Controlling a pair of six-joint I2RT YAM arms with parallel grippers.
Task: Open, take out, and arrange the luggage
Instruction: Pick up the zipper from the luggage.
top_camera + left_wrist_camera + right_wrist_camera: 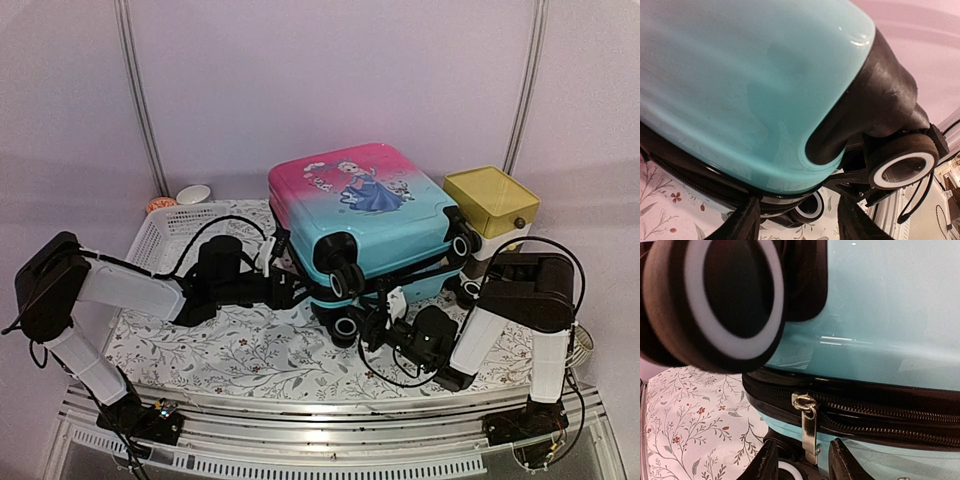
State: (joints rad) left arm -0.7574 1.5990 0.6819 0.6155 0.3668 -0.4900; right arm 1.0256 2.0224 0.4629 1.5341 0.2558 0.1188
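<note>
The luggage lies flat on the floral mat, pink at the back and turquoise at the front, wheels toward me. My left gripper is open at its front left corner. In the left wrist view the fingers straddle the black zipper band under the turquoise shell, near a wheel. My right gripper is open at the front edge. In the right wrist view the metal zipper pull hangs between the fingertips, not pinched. Right of the slider, two rows of teeth lie apart.
A white perforated basket stands left of the luggage, behind my left arm. A yellow-topped drawer box stands at its right. A small white bowl sits at the back left. The floral mat covers the table.
</note>
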